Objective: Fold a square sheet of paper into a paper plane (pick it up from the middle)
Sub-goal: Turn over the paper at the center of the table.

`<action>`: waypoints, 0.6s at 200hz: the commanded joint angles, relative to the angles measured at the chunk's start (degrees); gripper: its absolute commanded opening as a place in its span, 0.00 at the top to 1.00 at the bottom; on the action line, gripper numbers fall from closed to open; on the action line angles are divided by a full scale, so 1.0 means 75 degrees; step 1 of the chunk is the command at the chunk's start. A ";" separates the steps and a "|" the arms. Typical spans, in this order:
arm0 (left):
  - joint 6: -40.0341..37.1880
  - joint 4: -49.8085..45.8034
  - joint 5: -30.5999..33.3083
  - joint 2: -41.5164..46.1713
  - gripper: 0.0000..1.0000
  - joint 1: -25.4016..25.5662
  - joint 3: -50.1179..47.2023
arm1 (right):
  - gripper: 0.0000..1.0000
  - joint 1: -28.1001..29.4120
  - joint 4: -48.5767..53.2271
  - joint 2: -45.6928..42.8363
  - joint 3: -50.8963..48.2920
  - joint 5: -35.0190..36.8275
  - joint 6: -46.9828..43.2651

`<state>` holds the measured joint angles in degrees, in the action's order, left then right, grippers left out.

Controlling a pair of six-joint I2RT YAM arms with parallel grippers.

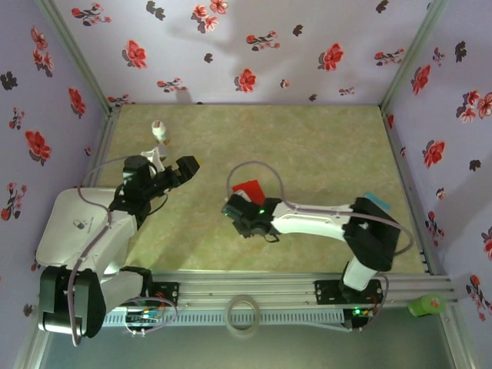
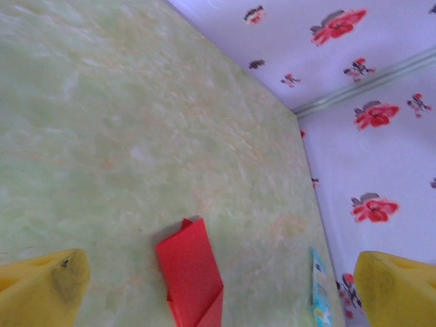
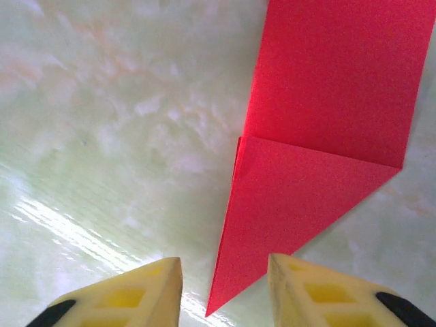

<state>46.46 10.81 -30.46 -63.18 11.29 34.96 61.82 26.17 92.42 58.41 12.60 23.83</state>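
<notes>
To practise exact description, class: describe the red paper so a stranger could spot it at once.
Near the middle of the green table, just beyond the right gripper, lies the red paper, flat and folded to a point at one end. Unlike the teal card and white bottle, it alone is red.

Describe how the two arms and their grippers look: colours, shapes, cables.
Both arms have white links and black joints, with a thin greyish cable looping along each. Behind the left arm is a broad white tray with a small dark mark; the right arm shows a green light near its wrist. The left gripper and right gripper have yellow wedge fingers; the right's have hollow cells and black patches.
</notes>
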 commanded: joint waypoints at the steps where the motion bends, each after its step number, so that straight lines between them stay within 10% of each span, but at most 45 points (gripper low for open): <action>1: 0.0097 0.0602 -0.0984 -0.0318 0.05 -0.0029 0.0094 | 0.62 -0.0957 -0.1500 -0.0868 -0.0828 -0.1778 0.1245; 54: 0.0098 0.0431 -0.1154 -0.0786 0.30 0.0284 0.0196 | 0.90 -0.2652 -0.4044 -0.1068 -0.2387 -0.4005 0.3063; 120: 0.0171 0.0211 -0.1154 -0.1580 0.46 0.0732 0.0531 | 0.93 -0.2662 -0.4523 0.0354 -0.1941 -0.4742 0.3555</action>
<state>47.77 12.80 -37.69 -73.41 15.81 36.07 41.89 -3.75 91.81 42.26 -18.96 46.87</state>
